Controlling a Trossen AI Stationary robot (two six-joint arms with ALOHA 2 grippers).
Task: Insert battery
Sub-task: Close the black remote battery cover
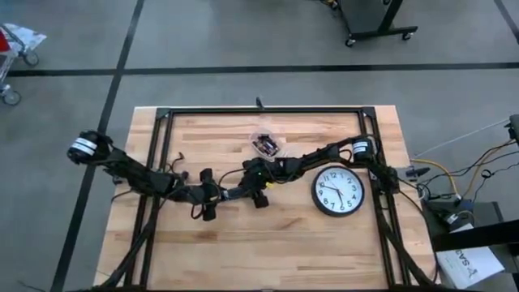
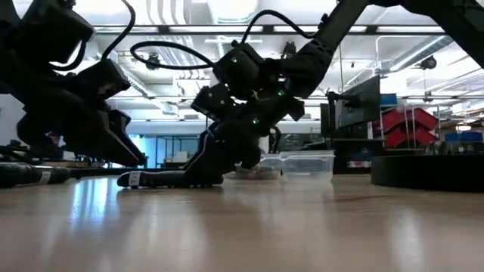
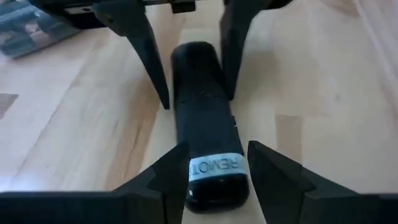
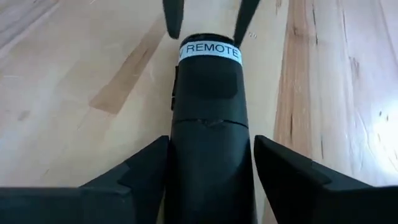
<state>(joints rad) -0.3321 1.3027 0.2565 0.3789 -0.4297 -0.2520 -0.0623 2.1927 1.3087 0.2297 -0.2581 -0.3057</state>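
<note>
A black remote [image 1: 235, 193] lies flat on the wooden table [image 1: 268, 251], mid-table. A white label marks one end [image 3: 214, 167]. My left gripper [image 3: 217, 155] is open just above that labelled end. My right gripper [image 4: 211, 149] is open at the other end [image 4: 208, 162], a finger close beside each long side. In the low view the remote [image 2: 162, 179] rests on the tabletop under both grippers. A clear box [image 1: 265, 144] behind the remote holds small dark things; I cannot make out a single battery among them. My left gripper holds its two fingers apart over the remote's labelled end [image 3: 194, 169]. The fingers come in low from the table's left and slant down toward the remote. The remote lies flat on the table.
A round black-rimmed wall clock [image 1: 338, 191] lies face up to the right of the remote. The black frame's rails [image 1: 259, 109] run along the table's far, left and right sides. Bare wood lies toward the near edge [image 1: 268, 259].
</note>
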